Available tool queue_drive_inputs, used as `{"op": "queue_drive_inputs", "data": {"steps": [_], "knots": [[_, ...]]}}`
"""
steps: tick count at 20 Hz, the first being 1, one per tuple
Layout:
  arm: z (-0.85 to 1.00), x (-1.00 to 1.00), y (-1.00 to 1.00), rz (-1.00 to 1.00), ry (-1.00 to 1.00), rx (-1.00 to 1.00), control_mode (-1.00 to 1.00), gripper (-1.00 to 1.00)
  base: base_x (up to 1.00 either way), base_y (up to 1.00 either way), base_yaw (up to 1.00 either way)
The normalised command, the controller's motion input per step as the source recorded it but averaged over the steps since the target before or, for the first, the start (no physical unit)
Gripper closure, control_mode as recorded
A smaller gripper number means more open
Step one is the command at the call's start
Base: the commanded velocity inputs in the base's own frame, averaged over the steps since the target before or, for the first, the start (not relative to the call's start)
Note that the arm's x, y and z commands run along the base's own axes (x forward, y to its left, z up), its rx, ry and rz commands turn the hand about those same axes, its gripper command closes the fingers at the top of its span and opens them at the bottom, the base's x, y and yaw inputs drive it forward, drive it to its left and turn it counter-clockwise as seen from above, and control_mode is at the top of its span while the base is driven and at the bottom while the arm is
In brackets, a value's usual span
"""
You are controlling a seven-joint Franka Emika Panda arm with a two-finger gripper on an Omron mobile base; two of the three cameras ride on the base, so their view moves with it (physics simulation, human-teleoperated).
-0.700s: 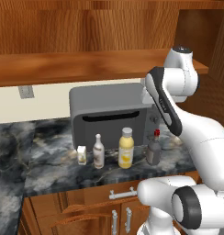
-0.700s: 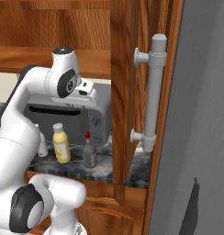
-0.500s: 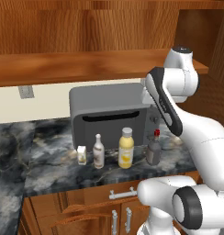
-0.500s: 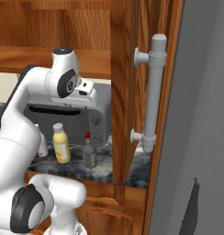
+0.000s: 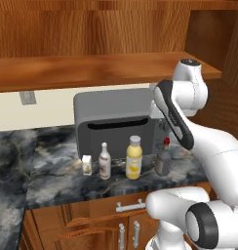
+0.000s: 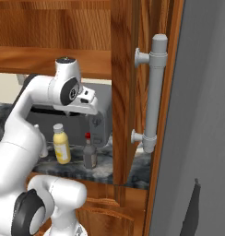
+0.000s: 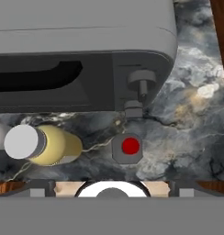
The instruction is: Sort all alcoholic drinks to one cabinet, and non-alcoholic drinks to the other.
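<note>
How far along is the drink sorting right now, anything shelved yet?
Nothing shelved: the cream carton, white long-necked bottle, yellow juice bottle and dark red-capped bottle all stand on the marble counter. In hand: the open pincer hangs above the red-capped bottle, holding nothing. Left: all four drinks.

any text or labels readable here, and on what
No readable text anywhere.
Squat dark bottle: pale label, too small to read.
Yellow bottle: no lettering to be made out.
White bottle and carton: too small to tell.
Toaster oven: knobs, no legible marks.
</note>
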Motion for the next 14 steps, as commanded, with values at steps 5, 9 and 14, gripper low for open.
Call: {"op": "queue_drive_inputs", "data": {"steps": [5,9,14], "knots": [[-0.37,-0.01,0.0,0.0,0.0,0.0,-1.0,-1.0,0.0,0.0,0.0],[-0.26,-0.17,0.0,0.0,0.0,0.0,-1.0,-1.0,0.0,0.0,0.0],[-0.18,-0.34,0.0,0.0,-0.04,0.0,-1.0,-1.0,0.0,0.0,0.0]]}}
